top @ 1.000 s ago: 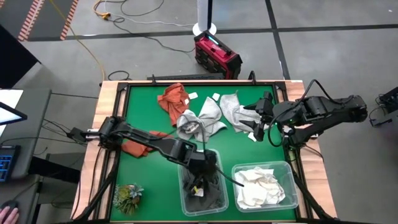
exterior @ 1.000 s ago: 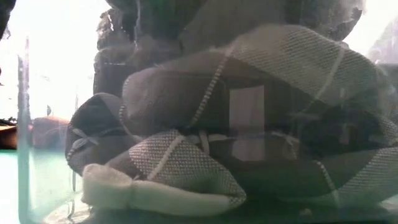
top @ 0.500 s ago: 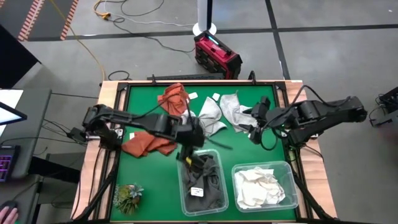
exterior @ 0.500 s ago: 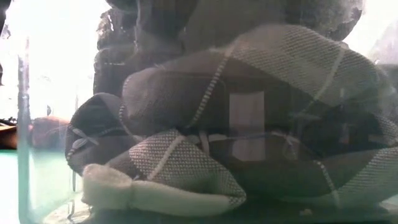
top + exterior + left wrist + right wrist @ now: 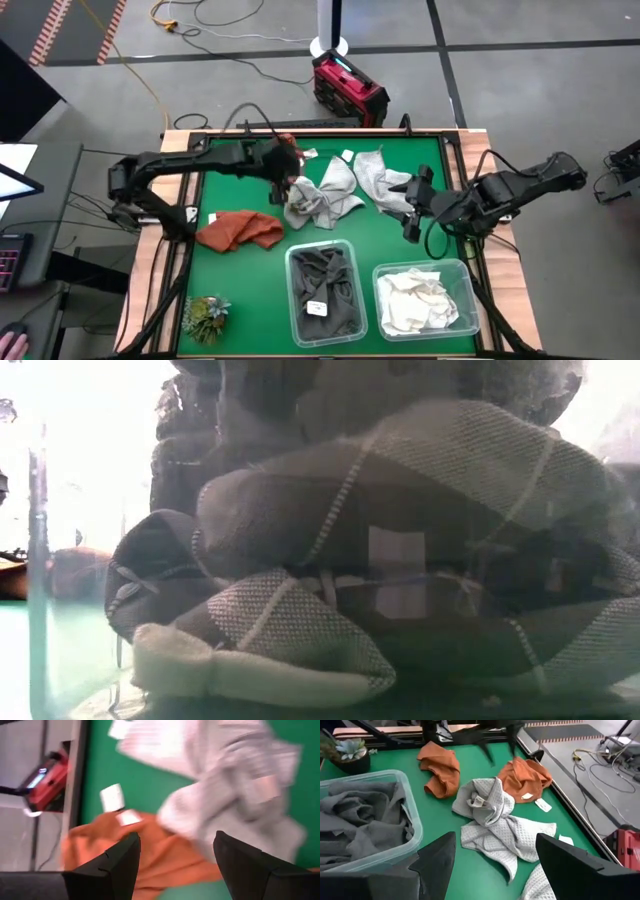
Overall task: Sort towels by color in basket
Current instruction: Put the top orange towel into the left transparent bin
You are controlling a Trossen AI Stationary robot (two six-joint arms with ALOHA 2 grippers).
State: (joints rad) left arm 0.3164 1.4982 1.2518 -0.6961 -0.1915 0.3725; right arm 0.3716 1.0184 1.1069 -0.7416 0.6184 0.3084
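My left gripper point(image 5: 287, 183) is open above the far middle of the green table, where a rust-orange towel point(image 5: 100, 850) meets a crumpled light grey towel point(image 5: 230, 795). My right gripper point(image 5: 411, 206) is open and level beside a second light grey towel point(image 5: 378, 175); it faces the table's left. The right wrist view looks past its fingers point(image 5: 496, 840) at the light grey towel point(image 5: 495, 815) and both orange towels point(image 5: 525, 775) point(image 5: 440, 770). A second orange towel point(image 5: 240, 230) lies on the left part of the table. Dark grey towels point(image 5: 323, 285) fill one clear bin, white towels point(image 5: 422, 298) the other.
The two clear bins point(image 5: 292, 300) point(image 5: 470, 300) stand side by side at the near edge. A small green plant point(image 5: 205, 318) sits at the near left corner. The low view looks through the bin wall at dark grey towels point(image 5: 400, 560). A red device point(image 5: 348, 88) lies on the floor beyond the table.
My left gripper has moved level from above the dark grey bin and swung toward the far edge, over the orange and light grey towels. The dark grey towels stay in the bin. My right gripper has shifted a little toward the near edge.
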